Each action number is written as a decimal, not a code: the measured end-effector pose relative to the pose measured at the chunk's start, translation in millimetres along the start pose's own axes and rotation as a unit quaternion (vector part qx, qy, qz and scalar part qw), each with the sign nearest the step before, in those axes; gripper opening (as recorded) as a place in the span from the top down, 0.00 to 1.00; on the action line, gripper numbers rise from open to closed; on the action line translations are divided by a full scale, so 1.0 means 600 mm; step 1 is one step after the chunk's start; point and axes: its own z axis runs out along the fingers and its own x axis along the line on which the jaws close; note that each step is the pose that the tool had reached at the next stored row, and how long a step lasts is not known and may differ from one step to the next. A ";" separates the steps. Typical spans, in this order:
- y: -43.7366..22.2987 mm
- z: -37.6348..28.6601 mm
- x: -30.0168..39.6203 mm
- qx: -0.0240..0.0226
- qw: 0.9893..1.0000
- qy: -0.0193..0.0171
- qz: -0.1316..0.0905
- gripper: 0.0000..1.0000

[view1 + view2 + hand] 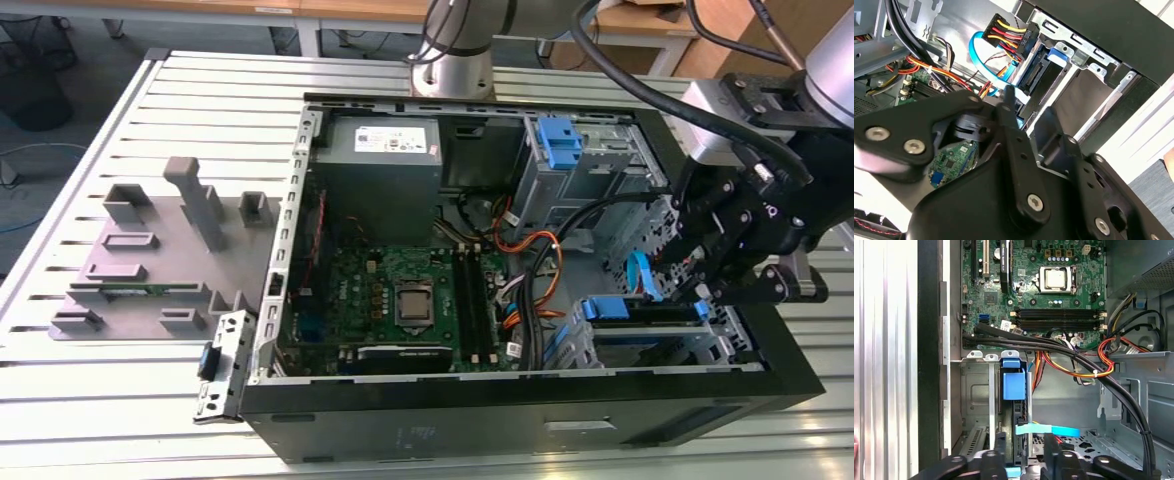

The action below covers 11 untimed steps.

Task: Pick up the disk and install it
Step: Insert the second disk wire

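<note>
Disk (638, 309): one silver-grey hard drive in blue plastic rails, sitting edge-on in the lower metal drive cage at the front corner of the case, on the exterior view's right; the blue tab end is clear in the first wrist view (1014, 382). One black pincer (714, 290) directly over that cage. In the first wrist view its fingers (996, 460) stand apart either side of the drive's edge with gaps both sides, so it's spread and gripping nothing. One open black tower PC case (534, 400) lying on its side. Inside are one green motherboard (400, 290), one grey power-supply box (380, 145) and one empty blue bracket (561, 140) in the upper bay. There is also one light-blue flat cable (635, 280) beside the drive, plus a bundle of orange, red and yellow wires (1089, 367). One grey fixture plate with upright blocks (147, 250) lies on the exterior view's left. Desk (107, 400) is slatted aluminium. Wooden tables (360, 8) and grey floor (80, 90) are behind.
</note>
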 end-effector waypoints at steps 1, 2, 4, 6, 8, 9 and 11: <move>0.000 0.000 0.000 0.000 1.000 0.000 0.000 0.56; 0.000 0.000 0.000 0.000 1.000 0.000 0.000 0.56; 0.000 0.000 0.000 0.000 1.000 0.000 0.000 0.56; 0.000 0.000 -0.001 0.000 1.000 0.000 0.000 0.56; 0.000 0.000 -0.003 0.000 1.000 0.000 0.000 0.56; 0.000 0.000 -0.004 0.000 1.000 0.000 0.000 0.56; 0.000 0.001 -0.005 0.000 1.000 0.000 0.000 0.56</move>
